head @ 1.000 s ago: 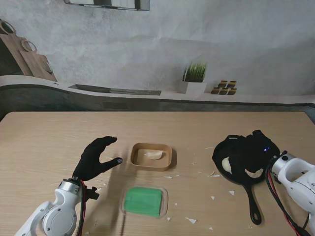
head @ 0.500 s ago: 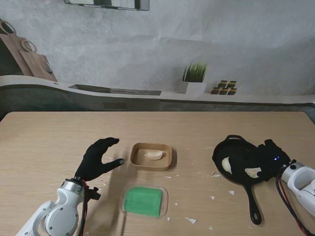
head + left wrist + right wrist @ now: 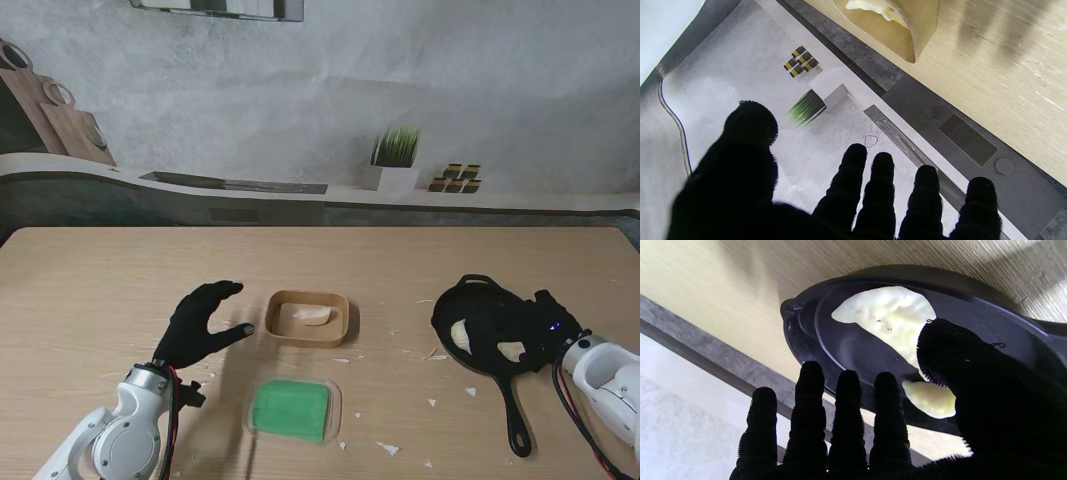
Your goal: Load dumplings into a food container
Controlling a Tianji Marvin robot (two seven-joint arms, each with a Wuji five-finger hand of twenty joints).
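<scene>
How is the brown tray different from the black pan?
The brown tray is a pale, rounded rectangle with no handle; the black pan is round with a long handle. The tray holds one dumpling; the pan shows two, with the right robot hand over its edge. Both sit on the table.

Right of my black-gloved left hand [image 3: 198, 322]: tan paper container [image 3: 308, 317], one pale dumpling [image 3: 315, 316] inside. Nearer me: green-lidded clear box [image 3: 291, 410]. Under my right hand [image 3: 535, 330]: black iron skillet [image 3: 478, 335] with two dumplings [image 3: 461, 335].
</scene>
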